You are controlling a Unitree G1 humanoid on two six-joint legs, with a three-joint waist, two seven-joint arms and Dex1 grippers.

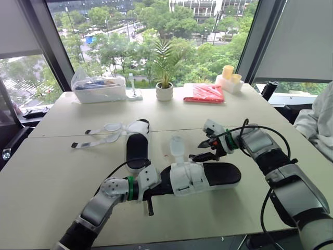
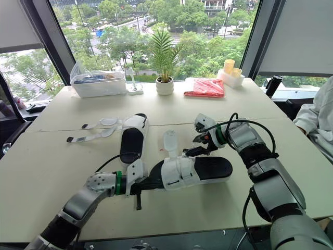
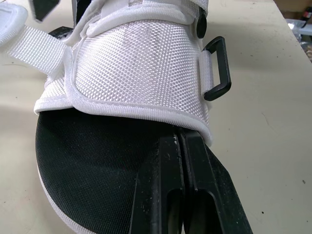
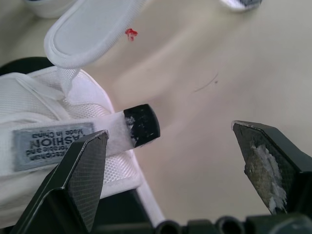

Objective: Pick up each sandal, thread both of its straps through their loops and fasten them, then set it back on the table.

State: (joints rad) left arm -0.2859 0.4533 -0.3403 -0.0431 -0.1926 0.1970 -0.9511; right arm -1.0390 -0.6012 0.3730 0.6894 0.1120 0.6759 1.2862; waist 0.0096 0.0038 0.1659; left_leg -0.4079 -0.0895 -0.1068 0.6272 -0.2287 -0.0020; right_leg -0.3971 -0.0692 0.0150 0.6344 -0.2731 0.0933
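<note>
1. Two sandals lie on the desk [image 1: 57,177]: the near sandal [image 1: 208,177] at lower centre and the far sandal [image 1: 138,143] just above-left of it.
2. The far sandal's two straps [image 1: 99,136] trail loose toward the left.
3. The left claw [image 1: 151,188] is closed, fingers together on the near sandal's black insole.
4. The right claw [image 1: 207,148] is wide open beside the near sandal's black-tipped strap end [image 4: 141,124].

Potted plant [image 1: 164,91] between plastic box [image 1: 99,89] and red packet [image 1: 205,94]
</note>
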